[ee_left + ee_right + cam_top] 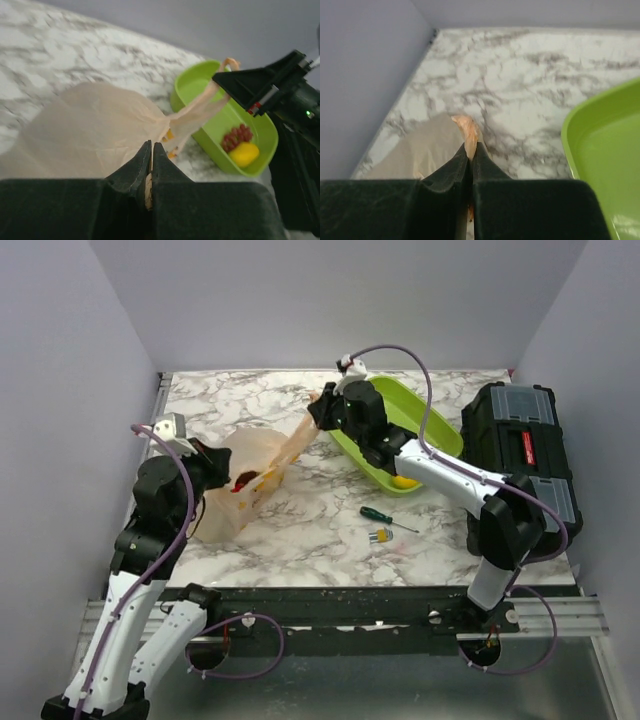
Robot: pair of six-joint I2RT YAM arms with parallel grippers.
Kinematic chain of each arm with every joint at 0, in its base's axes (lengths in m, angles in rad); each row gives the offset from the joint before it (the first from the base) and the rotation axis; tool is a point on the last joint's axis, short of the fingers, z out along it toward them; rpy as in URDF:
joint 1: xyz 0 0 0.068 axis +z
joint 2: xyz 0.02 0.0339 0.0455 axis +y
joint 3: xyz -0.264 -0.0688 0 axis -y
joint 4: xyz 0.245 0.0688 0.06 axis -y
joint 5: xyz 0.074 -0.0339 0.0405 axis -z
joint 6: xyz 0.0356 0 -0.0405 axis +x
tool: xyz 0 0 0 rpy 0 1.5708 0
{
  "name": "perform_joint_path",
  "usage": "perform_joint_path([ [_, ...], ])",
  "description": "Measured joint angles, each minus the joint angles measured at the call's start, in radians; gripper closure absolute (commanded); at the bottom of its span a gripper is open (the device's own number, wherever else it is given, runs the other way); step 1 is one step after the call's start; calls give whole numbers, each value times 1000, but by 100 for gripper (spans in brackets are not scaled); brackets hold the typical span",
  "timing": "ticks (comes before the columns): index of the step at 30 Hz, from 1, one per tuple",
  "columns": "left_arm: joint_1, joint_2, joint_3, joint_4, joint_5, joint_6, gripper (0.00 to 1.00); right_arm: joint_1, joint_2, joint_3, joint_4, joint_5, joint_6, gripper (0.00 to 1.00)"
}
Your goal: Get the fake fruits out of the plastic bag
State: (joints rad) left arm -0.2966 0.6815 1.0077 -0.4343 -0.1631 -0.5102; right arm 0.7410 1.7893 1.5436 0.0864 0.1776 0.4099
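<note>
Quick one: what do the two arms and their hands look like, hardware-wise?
Left arm and right arm: white link shells, bulky black joint housings, a lilac cable looping along each. Left hand and right hand: matte black, wedge-shaped fingers tapering to narrow tips.

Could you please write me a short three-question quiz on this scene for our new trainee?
1. True or false: the left hand and the right hand are each shut on the plastic bag.
2. What lies in the green tray? A) a yellow fruit and a red bumpy fruit; B) a blue cup; C) nothing.
3. On what does the green-handled screwdriver lie?

Key: 1. True. 2. A. 3. On the marble table, apart from both the bag and the tray.
</note>
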Motion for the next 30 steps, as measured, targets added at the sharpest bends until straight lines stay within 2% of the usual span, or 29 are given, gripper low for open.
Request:
perform_joint_path([
  [2,0,-51,-87,-33,92,-56,100,0,-33,-134,42,-11,15,91],
  [5,0,-164,-195,-100,192,-132,100,0,-58,-249,43,-16,34,88],
  [9,0,-261,-211,-147,280,-194,100,0,-89,-280,39,-14,34,82],
  [12,0,-266,-232,-126,351,-227,100,0,-124,-266,39,7,15,74],
  [14,0,-266,-276,-102,406,-251,100,0,-129,-226,31,29,-2,60],
  [15,0,-265,-298,-95,431,-259,100,0,-128,-195,16,40,-10,44],
  [16,0,-264,-319,-90,453,-265,100,0,-127,-165,2,44,-15,33],
  [17,0,-264,-334,-89,467,-266,100,0,-127,-136,-17,47,-16,25],
  [18,0,-264,-344,-89,476,-266,100,0,-127,-109,-37,48,-15,21],
  [23,0,-265,-350,-75,506,-253,100,0,-154,-65,-175,43,34,9],
  [30,0,-257,-409,15,578,-242,100,0,-393,-317,-284,-35,147,5],
])
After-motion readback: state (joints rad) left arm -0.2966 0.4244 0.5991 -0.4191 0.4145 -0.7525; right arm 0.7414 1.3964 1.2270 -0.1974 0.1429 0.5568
